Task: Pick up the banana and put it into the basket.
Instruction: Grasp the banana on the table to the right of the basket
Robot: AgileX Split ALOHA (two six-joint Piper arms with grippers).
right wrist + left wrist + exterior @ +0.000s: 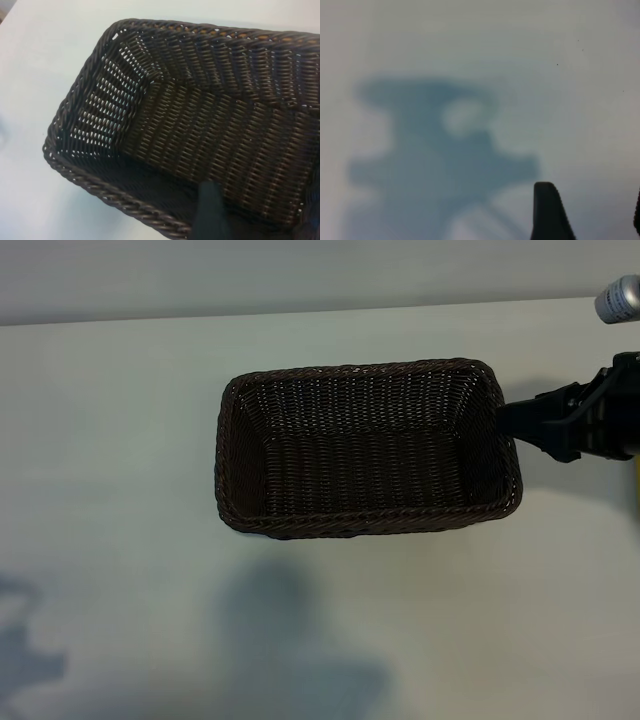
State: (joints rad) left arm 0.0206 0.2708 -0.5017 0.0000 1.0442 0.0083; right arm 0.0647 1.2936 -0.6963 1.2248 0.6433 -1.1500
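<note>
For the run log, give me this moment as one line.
basket: on table, empty | banana: just in view at the right edge | right gripper: at basket's end rim | left gripper: open over bare table

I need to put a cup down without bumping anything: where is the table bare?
The table is bare left of the basket and in front of it, under shadows. The basket's inside is empty too. It is crowded at the basket's right end, where the right gripper is at the rim.
</note>
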